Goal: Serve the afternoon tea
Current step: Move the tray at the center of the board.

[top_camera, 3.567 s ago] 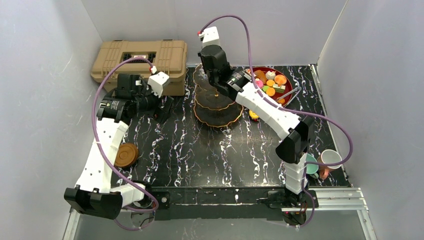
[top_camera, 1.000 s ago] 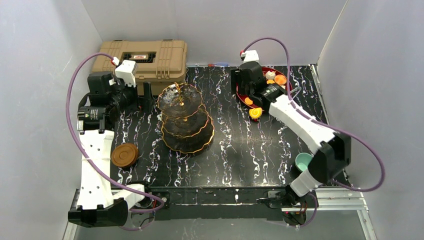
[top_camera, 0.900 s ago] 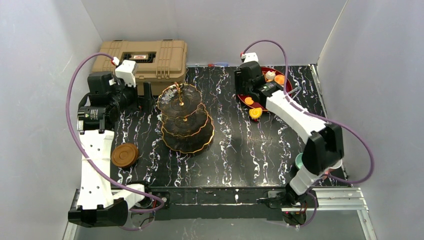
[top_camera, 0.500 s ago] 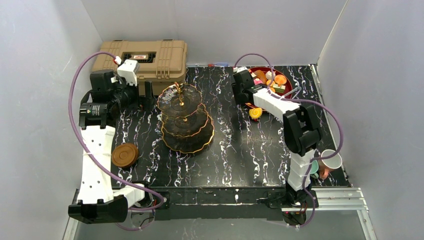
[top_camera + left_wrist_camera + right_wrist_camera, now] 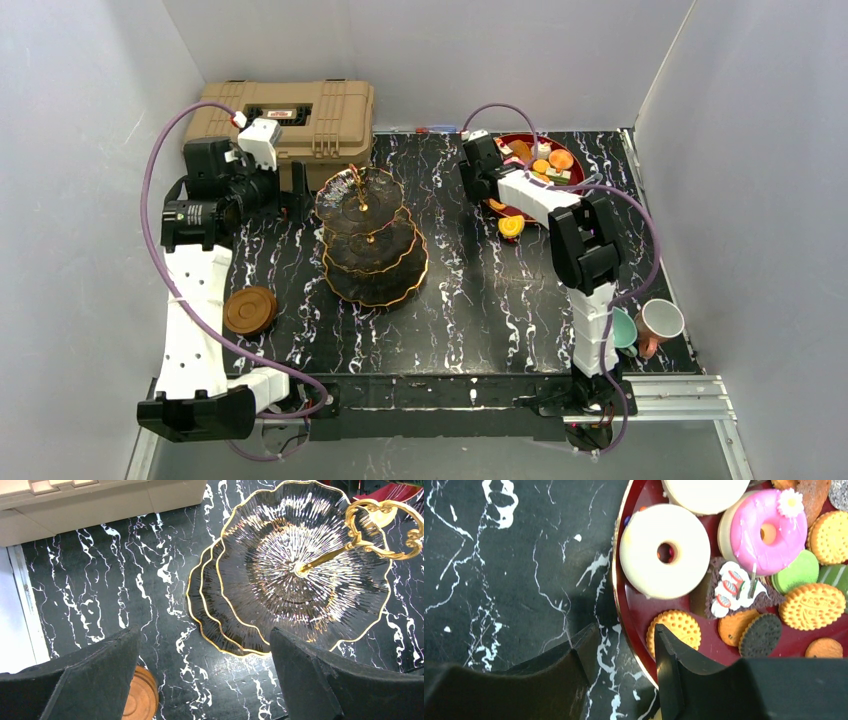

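Toy sweets fill a red tray at the worktop's far right as the half-open, empty right tool straddles its rim; picking one for the bare stand likely means shifting inward, while the left tool hovers wide open.

From above, the right arm covers the near part of the tray, and the sweets are too small to tell apart. A teal cup shows partly behind that arm, and a saucer is mostly hidden by the white cup. In the left wrist view the stand runs off the right edge, its lower tiers mostly covered by the top one; the saucer stack is cut by the bottom edge. In the right wrist view the tray's rim passes between the fingers of the right gripper; whether they pinch it cannot be told. A biscuit is half behind one finger; a white donut is cut by the top edge.
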`<state>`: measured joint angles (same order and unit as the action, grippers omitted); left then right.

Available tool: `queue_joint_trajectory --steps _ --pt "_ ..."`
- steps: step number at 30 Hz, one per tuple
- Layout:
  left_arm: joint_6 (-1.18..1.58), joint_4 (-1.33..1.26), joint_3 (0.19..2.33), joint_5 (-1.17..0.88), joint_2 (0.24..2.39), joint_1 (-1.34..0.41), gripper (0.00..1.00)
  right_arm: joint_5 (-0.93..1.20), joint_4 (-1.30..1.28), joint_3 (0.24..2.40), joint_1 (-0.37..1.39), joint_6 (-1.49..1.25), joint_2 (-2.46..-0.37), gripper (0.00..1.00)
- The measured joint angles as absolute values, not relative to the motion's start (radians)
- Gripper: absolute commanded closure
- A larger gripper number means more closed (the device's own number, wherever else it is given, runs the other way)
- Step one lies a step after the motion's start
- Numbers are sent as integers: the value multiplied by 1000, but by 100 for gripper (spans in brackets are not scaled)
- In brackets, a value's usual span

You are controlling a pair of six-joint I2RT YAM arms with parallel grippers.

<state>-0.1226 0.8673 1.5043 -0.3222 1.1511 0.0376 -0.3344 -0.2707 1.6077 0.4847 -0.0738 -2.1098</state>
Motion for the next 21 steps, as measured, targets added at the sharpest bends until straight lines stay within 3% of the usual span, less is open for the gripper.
queue_joint_trajectory --steps 12,21 --pt "-134 863 1504 -323 1161 38 2 -299 -251 1620 479 -86 -2168 60" --pt "-138 861 1504 -323 1161 38 2 -303 -201 1581 474 -101 -2164 92"
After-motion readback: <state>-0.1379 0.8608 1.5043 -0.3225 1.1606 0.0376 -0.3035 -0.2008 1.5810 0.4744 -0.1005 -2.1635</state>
